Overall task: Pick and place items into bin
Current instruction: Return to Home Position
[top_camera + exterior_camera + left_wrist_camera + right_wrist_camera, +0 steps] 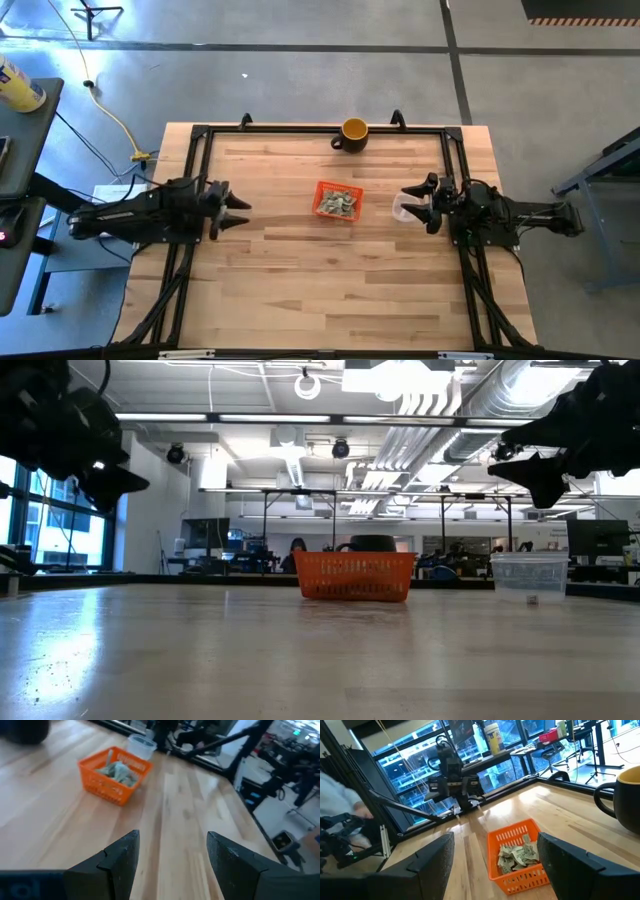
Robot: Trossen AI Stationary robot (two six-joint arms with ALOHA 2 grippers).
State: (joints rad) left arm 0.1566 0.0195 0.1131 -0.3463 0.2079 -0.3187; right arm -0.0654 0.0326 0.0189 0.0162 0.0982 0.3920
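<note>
Orange bin (319, 199) of items (340, 204), long axis nearly arm-to-arm, between left pincer (241, 211) and right pincer (417, 207), both agape.

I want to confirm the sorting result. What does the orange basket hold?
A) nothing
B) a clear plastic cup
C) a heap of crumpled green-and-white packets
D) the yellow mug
C: the right wrist view shows crumpled packets heaped inside the orange basket.
</note>
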